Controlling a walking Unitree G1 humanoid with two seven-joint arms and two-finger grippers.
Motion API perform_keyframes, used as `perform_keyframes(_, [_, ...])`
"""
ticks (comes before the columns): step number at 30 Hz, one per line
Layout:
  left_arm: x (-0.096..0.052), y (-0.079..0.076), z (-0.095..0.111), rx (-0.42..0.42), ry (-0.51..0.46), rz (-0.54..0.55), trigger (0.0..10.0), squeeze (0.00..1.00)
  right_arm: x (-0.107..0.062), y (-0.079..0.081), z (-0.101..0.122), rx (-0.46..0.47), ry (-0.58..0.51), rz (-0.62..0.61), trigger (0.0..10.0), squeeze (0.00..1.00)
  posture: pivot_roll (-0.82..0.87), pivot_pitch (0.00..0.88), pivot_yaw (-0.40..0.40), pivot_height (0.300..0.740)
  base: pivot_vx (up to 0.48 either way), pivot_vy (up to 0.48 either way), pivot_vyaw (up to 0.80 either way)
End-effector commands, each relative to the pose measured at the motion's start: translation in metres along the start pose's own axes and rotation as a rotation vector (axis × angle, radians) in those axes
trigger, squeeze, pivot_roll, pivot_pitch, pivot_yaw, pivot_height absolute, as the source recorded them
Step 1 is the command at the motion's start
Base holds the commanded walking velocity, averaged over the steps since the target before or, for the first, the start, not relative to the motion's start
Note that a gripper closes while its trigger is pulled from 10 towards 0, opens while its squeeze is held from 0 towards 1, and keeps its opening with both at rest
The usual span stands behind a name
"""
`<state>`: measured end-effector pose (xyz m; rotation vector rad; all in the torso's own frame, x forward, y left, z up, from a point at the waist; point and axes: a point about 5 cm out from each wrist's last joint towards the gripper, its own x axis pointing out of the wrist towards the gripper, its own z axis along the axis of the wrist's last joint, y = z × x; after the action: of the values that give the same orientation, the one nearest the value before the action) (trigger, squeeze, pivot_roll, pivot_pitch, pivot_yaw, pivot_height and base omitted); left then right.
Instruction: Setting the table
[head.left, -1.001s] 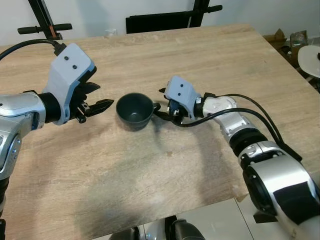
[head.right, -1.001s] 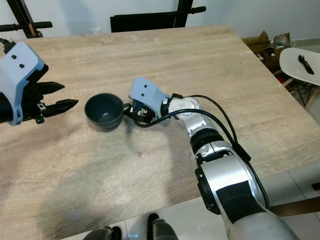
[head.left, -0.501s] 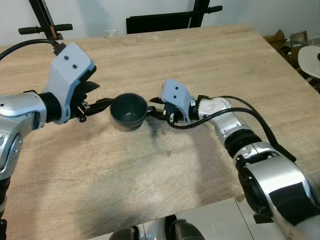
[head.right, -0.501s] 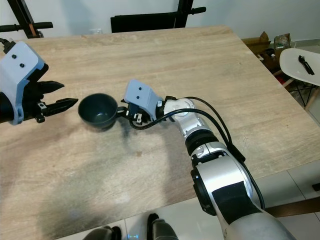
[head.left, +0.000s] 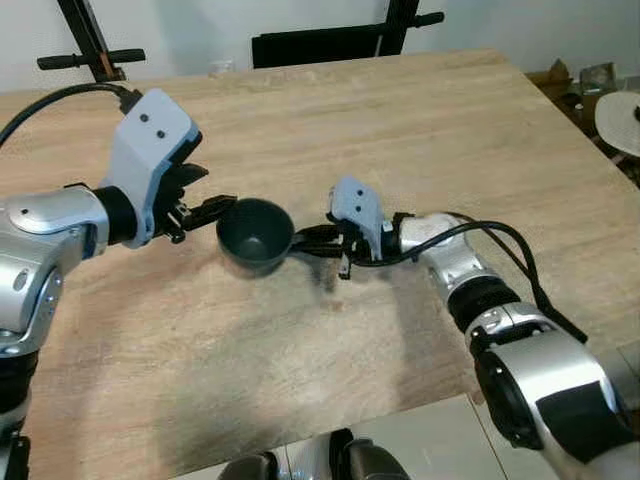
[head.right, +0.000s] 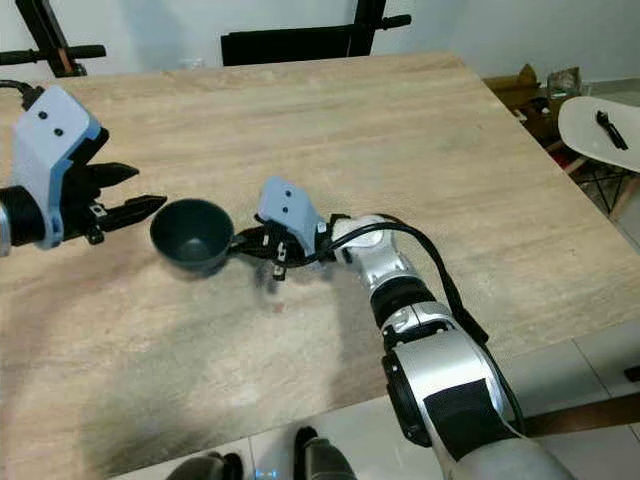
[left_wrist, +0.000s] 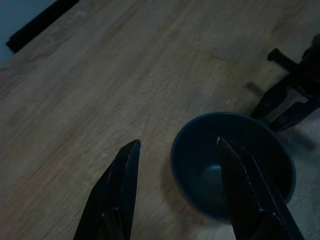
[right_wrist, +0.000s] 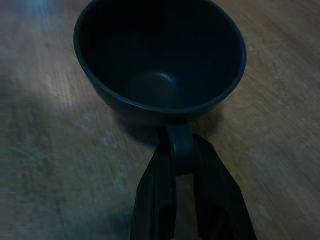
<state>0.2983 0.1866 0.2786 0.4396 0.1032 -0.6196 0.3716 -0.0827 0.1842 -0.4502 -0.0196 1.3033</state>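
Left eye view: a dark cup (head.left: 255, 233) sits left of centre in the frame, over a light wooden desk (head.left: 420, 110), its mouth facing up. Its handle points toward the right of the frame, so cup and handle lie along a left-to-right line. The right gripper (head.left: 318, 241), centre frame, has its fingers closed on that handle. The left gripper (head.left: 208, 208), at middle left, has its fingers spread apart, the tips just beside the cup's left rim.

Right eye view: the same cup appears at middle left, handle again toward the right. A black chair back (head.right: 290, 44) stands beyond the desk's far edge, at top centre.

Left wrist view: the two spread fingers (left_wrist: 120, 195) frame the cup's near rim, one over bare wood, the other over the cup's mouth.

Right wrist view: the narrow fingers (right_wrist: 157, 200) pinch the handle, and the empty cup fills the upper half.
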Motion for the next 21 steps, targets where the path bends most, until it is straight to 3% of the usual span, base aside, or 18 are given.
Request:
perform_keyframes(1, [0.004, -0.001, -0.002, 0.0, 0.004, 0.003, 10.0, 0.0, -0.001, -0.001, 0.002, 0.054, -0.067, -0.018, 0.0, 0.0, 0.09, 0.107, 0.04, 0.74, 0.0, 0.0, 0.0])
perform_keyframes(6, [0.01, -0.003, -0.001, -0.025, -0.019, 0.02, 10.0, 0.0, -0.011, -0.01, 0.009, 0.117, -0.167, -0.126, 0.0, 0.0, 0.07, 0.105, 0.036, 0.74, 0.0, 0.0, 0.0])
perform_keyframes(7, [0.012, -0.003, 0.0, -0.042, -0.035, 0.041, 10.0, 0.0, -0.016, -0.013, 0.009, 0.132, -0.196, -0.182, 9.3, 0.0, 0.06, 0.105, 0.033, 0.74, 0.0, 0.0, 0.0])
perform_keyframes(9, [0.013, -0.004, 0.001, -0.053, -0.045, 0.055, 10.0, 0.0, -0.019, -0.015, 0.009, 0.141, -0.213, -0.217, 9.3, 0.0, 0.06, 0.105, 0.033, 0.74, 0.0, 0.0, 0.0])
perform_keyframes(10, [0.017, -0.006, 0.002, -0.077, -0.073, 0.071, 10.0, 0.0, -0.025, -0.016, 0.008, 0.163, -0.245, -0.291, 10.0, 0.0, 0.04, 0.104, 0.038, 0.74, 0.0, 0.0, 0.0])
perform_keyframes(11, [0.021, -0.01, 0.004, -0.108, -0.099, 0.081, 10.0, 0.0, -0.032, -0.016, 0.005, 0.177, -0.263, -0.369, 10.0, 0.0, 0.03, 0.104, 0.039, 0.74, 0.0, 0.0, 0.0])
perform_keyframes(12, [0.021, -0.01, 0.004, -0.108, -0.099, 0.081, 10.0, 0.0, -0.032, -0.016, 0.005, 0.177, -0.263, -0.369, 10.0, 0.0, 0.03, 0.104, 0.039, 0.74, 0.0, 0.0, 0.0])
perform_keyframes(13, [0.025, -0.019, 0.006, -0.128, -0.135, 0.068, 10.0, 0.0, -0.042, -0.015, 0.0, 0.205, -0.28, -0.487, 10.0, 0.0, 0.02, 0.104, 0.044, 0.74, 0.0, 0.0, 0.0])
perform_keyframes(14, [0.025, -0.019, 0.006, -0.128, -0.135, 0.068, 10.0, 0.0, -0.042, -0.015, 0.0, 0.205, -0.28, -0.487, 10.0, 0.0, 0.02, 0.104, 0.044, 0.74, 0.0, 0.0, 0.0])
perform_keyframes(16, [0.032, -0.034, 0.013, -0.174, -0.228, 0.039, 10.0, 0.0, -0.065, -0.008, -0.012, 0.245, -0.273, -0.721, 10.0, 0.0, -0.01, 0.102, 0.057, 0.74, 0.0, 0.0, 0.0])
perform_keyframes(17, [0.032, -0.034, 0.013, -0.174, -0.228, 0.039, 10.0, 0.0, -0.065, -0.008, -0.012, 0.245, -0.273, -0.721, 10.0, 0.0, -0.01, 0.102, 0.057, 0.74, 0.0, 0.0, 0.0])
perform_keyframes(19, [0.034, -0.041, 0.024, -0.238, -0.331, 0.033, 10.0, 0.0, -0.083, 0.0, -0.02, 0.28, -0.282, -0.886, 10.0, 0.0, -0.03, 0.1, 0.071, 0.74, 0.0, 0.0, 0.0])
perform_keyframes(21, [0.034, -0.042, 0.027, -0.261, -0.364, 0.03, 10.0, 0.0, -0.088, 0.003, -0.022, 0.294, -0.27, -0.939, 10.0, 0.0, -0.04, 0.098, 0.074, 0.74, 0.0, 0.0, 0.0])
